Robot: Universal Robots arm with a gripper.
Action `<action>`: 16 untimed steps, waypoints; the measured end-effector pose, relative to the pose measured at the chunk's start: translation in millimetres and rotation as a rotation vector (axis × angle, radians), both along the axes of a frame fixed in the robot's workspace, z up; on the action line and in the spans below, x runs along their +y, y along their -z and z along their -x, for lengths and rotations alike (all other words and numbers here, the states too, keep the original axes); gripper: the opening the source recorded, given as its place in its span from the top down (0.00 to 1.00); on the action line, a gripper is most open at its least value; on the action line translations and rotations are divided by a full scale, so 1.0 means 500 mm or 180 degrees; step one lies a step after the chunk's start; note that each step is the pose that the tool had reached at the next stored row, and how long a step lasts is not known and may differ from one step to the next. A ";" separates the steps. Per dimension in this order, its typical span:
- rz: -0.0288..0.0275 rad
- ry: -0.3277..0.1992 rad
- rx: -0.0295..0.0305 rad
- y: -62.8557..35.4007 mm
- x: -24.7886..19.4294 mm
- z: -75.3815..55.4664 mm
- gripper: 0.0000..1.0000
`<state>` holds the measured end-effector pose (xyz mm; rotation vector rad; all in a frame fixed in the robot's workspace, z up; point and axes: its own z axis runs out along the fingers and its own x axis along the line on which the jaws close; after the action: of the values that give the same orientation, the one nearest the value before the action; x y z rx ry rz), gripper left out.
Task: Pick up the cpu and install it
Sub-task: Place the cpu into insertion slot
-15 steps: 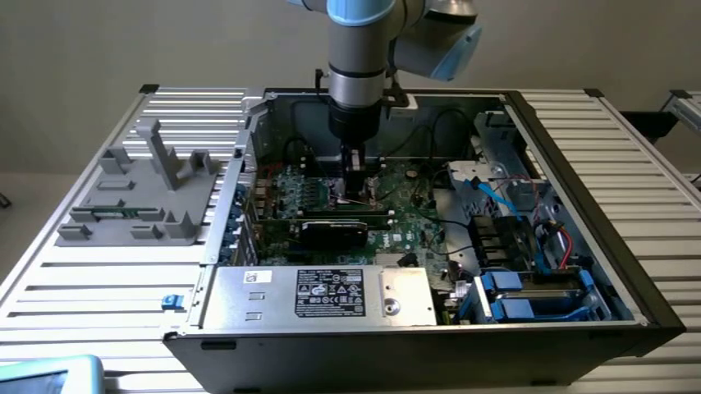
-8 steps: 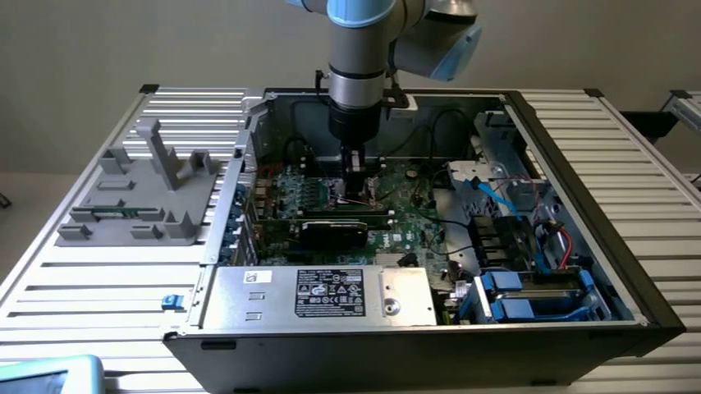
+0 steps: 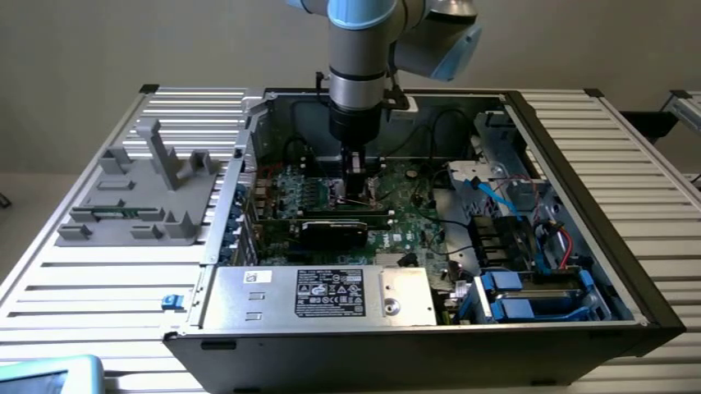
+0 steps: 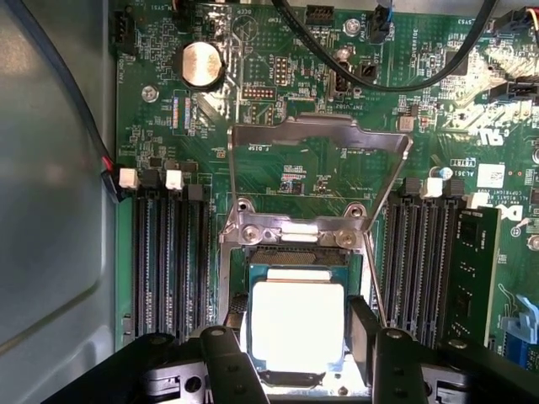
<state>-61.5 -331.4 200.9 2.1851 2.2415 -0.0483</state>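
Note:
The cpu [image 4: 296, 324], a small square chip with a bright metal top, lies level over the dark socket [image 4: 290, 255] on the green motherboard [image 4: 303, 168]. My gripper [image 4: 299, 349] is shut on it, and its dark fingers [image 4: 226, 362] press against two opposite edges. The socket's metal load plate [image 4: 320, 139] is flipped up and back. In the exterior view the gripper [image 3: 356, 190] reaches straight down into the open computer case [image 3: 613, 246], low over the motherboard [image 3: 422, 217].
Memory slots [image 4: 168, 252] flank the socket on both sides, with one green module [image 4: 472, 278] fitted. Black cables [image 4: 370, 76] arch over the board. A grey plastic tray [image 3: 143, 193] with upright posts stands at the exterior view's left. A silver power supply [image 3: 318, 291] fills the case's front.

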 end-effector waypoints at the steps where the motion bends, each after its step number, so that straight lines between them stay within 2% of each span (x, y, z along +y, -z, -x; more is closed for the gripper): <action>1: 0.0007 0.0003 0.0000 0.000 0.0011 0.000 0.44; 6: 0.0027 0.0008 0.0000 0.001 0.0044 0.000 0.44; 16: 0.0028 0.0054 -0.0009 0.002 0.0020 -0.001 0.44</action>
<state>-61.1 -330.4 200.2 2.1985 2.2172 -0.0550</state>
